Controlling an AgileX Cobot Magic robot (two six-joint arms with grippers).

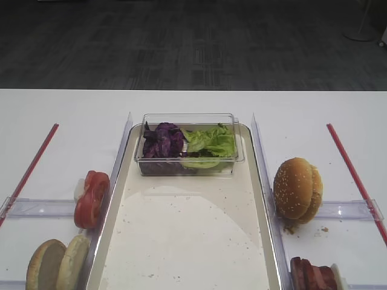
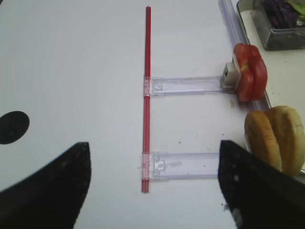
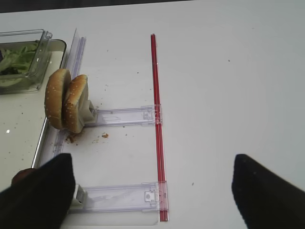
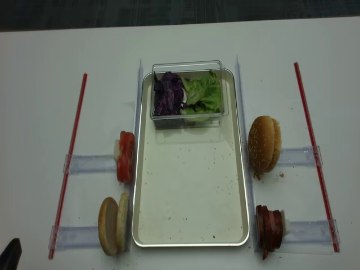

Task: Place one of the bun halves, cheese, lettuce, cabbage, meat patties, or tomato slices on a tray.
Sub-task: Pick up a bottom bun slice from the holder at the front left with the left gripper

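The tray (image 4: pixel 191 191) lies in the middle with a bare, crumb-speckled floor. On its left stand two bun halves (image 4: pixel 112 225) on edge and the tomato slices (image 4: pixel 125 156). The meat patties (image 4: pixel 270 226) stand at its lower right. Lettuce (image 4: pixel 203 94) and cabbage (image 4: pixel 169 93) fill a clear box at the tray's far end. No cheese shows. My left gripper (image 2: pixel 155 191) is open over the table left of the bun halves (image 2: pixel 274 138), holding nothing. My right gripper (image 3: pixel 152 191) is open over the table right of the patties, also holding nothing.
A sesame bun (image 4: pixel 264 143) stands on edge right of the tray. The clear plastic box (image 1: pixel 188 145) sits on the tray's far end. Red strips (image 4: pixel 70 163) (image 4: pixel 315 157) and clear plastic rails (image 4: pixel 90 164) run along both sides.
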